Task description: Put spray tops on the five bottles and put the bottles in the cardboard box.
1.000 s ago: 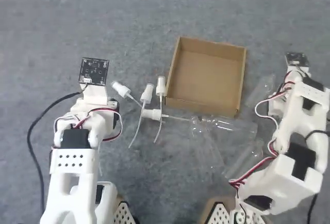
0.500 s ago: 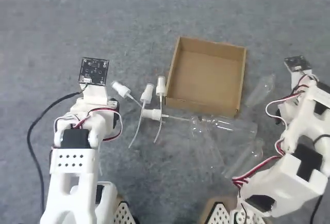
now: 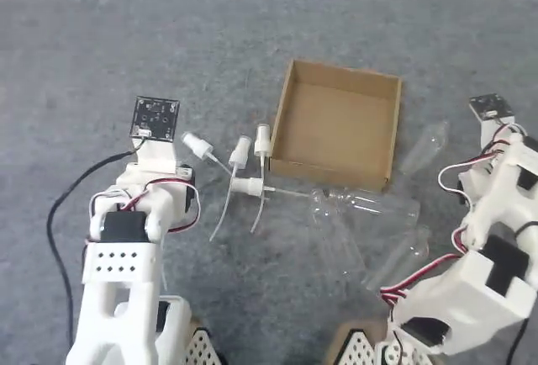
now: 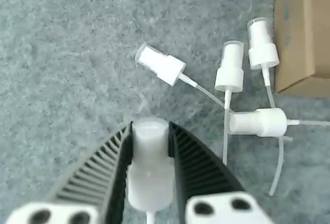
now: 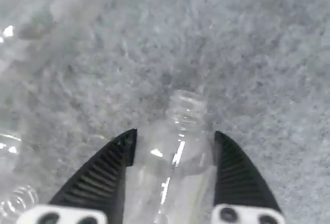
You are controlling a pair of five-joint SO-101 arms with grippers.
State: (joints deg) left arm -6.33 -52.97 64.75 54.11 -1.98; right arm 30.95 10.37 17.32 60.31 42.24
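Right arm (image 3: 496, 214) swung outward with the right tool (image 5: 175, 135) open around a light, slippery clear plastic bottle (image 5: 185, 111) below the neck, over the grey tabletop (image 5: 283, 53); left tool (image 4: 149, 126) clamped a stiff white spray top (image 4: 149, 170).

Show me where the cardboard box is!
In the high view, the cardboard box sits centrally, spray tops by its left wall, clear bottles nearer the arms.

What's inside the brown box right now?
Inside the cardboard box I see just its own bare brown floor and inner walls. The wall nearest the arms covers a thin strip of floor, so that bit stays hidden.
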